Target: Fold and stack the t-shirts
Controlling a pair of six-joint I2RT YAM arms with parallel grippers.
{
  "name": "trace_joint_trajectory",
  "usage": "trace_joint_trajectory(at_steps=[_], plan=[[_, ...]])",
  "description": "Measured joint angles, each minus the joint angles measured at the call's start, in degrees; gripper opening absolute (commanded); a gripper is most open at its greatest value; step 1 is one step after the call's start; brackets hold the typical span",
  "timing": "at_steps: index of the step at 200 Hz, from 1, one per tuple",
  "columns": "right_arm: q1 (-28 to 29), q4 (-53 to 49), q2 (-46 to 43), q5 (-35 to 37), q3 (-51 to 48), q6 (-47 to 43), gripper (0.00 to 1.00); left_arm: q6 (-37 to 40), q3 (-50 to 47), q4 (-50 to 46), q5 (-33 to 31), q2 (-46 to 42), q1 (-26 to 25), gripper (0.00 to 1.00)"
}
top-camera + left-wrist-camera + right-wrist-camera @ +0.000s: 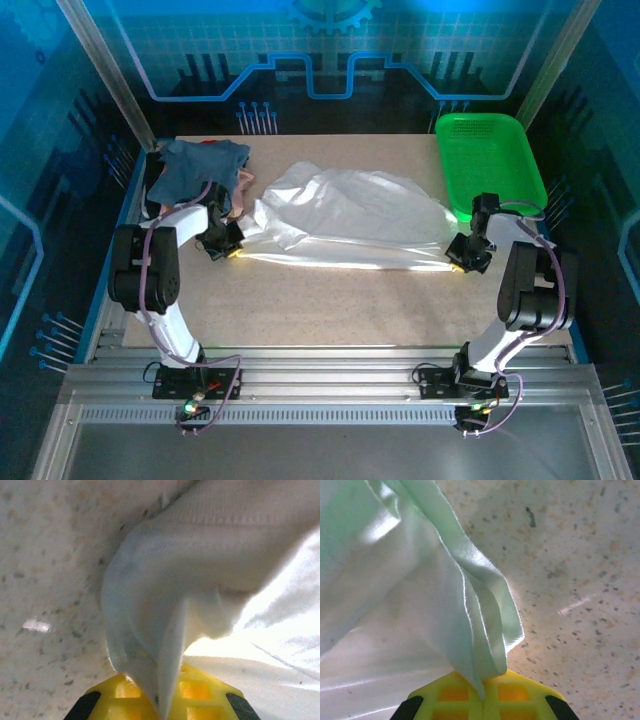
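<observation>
A large white t-shirt [345, 215] lies spread across the middle of the table. My left gripper [232, 250] is shut on its near left corner, and white cloth [165, 630] rises out of the closed yellow jaws in the left wrist view. At the shirt's near right corner my right gripper [458, 262] is shut too, pinching a folded hem [480, 630] in its yellow jaws. A slate-blue t-shirt [200, 165] lies crumpled at the back left, with a bit of pink cloth [245, 180] beside it.
A green mesh basket [490, 160] stands at the back right, close to the right arm. Bare speckled tabletop [350, 300] stretches between the shirt's near edge and the arm bases.
</observation>
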Motion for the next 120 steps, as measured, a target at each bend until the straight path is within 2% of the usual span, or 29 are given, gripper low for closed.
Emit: trace_joint_trajectory(at_steps=[61,91,110,120], plan=[[0.0,-5.7,-7.6,3.1,-6.0,1.5,0.00,-5.7,-17.4,-1.2,2.3,-15.9,0.0,0.00],[0.0,-8.1,-9.1,4.7,-9.4,3.1,0.07,-9.6,-22.4,-2.6,3.8,-21.3,0.1,0.00],[-0.6,-8.4,-9.1,4.9,-11.5,4.2,0.13,-11.0,-23.8,-1.9,4.4,-22.7,0.1,0.18],[-0.9,-8.5,-9.2,5.0,-11.9,4.5,0.24,-12.0,-24.2,-1.8,4.9,-23.0,0.0,0.34]])
